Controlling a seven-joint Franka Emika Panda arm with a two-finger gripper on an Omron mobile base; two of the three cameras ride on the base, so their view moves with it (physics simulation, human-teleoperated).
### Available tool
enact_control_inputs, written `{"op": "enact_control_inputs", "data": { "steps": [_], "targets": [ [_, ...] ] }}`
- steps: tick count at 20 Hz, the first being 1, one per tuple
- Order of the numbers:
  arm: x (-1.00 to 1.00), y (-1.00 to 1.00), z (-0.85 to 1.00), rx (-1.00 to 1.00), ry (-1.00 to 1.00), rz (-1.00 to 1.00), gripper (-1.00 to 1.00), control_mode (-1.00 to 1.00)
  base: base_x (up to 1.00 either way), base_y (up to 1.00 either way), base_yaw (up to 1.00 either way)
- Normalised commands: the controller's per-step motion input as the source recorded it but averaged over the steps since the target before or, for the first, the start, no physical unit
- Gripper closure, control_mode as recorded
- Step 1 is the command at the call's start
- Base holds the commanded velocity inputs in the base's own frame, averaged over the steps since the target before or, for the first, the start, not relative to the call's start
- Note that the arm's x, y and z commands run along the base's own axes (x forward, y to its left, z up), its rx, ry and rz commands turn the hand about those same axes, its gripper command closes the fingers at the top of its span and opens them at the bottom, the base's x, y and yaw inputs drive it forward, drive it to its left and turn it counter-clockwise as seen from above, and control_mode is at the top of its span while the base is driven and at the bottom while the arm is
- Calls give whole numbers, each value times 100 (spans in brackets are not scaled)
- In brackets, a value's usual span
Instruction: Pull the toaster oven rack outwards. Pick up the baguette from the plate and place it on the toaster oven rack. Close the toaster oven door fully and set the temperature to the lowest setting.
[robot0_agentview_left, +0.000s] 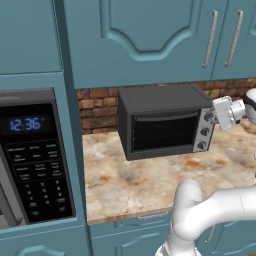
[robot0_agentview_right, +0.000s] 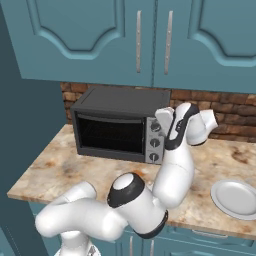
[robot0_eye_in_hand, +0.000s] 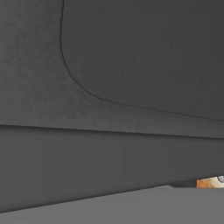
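Toaster oven (robot0_agentview_left: 165, 122) stands on the marble counter (robot0_agentview_left: 135, 185), at the far side against the brick wall (robot0_agentview_left: 97, 107), and you see it with the toaster oven door (robot0_agentview_left: 162, 131) closed upright. Through the dark glass window you can make out only a fine grid pattern; whether this is the rack I cannot tell, and no bread is visible inside. The silver side panel (robot0_agentview_left: 204, 125) is on the right end of the oven front, with three round knobs one above the other.

Your gripper (robot0_agentview_left: 216, 115) is at this panel, right beside the top knob, with the white hand coming in from the right. In the right base view the upper knob shows just left of the hand, but the fingers themselves are hidden. I cannot tell how wide the jaws stand, or whether they have hold of the knob. The hand view gives you only a dark grey surface very close, with a curved seam in it.

To the right of the oven, nearer to you on the counter, lies a white plate (robot0_agentview_right: 235, 199), with nothing on it. Left of the counter you have a black microwave (robot0_agentview_left: 32, 160) with blue clock digits, built into the teal cabinet column. Teal upper cabinets (robot0_agentview_right: 145, 40) with slim handles hang above the oven.
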Motion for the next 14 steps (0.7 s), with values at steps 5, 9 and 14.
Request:
{"op": "enact_control_inputs", "data": {
  "steps": [5, 9, 14],
  "targets": [
    [42, 15, 0, -21, -24, 0, 100, -100, 0, 0, 0],
    [38, 19, 2, -22, -23, 0, 100, -100, 0, 0, 0],
    [37, 26, 12, -25, -25, 0, 100, -100, 0, 0, 0]
  ]
}}
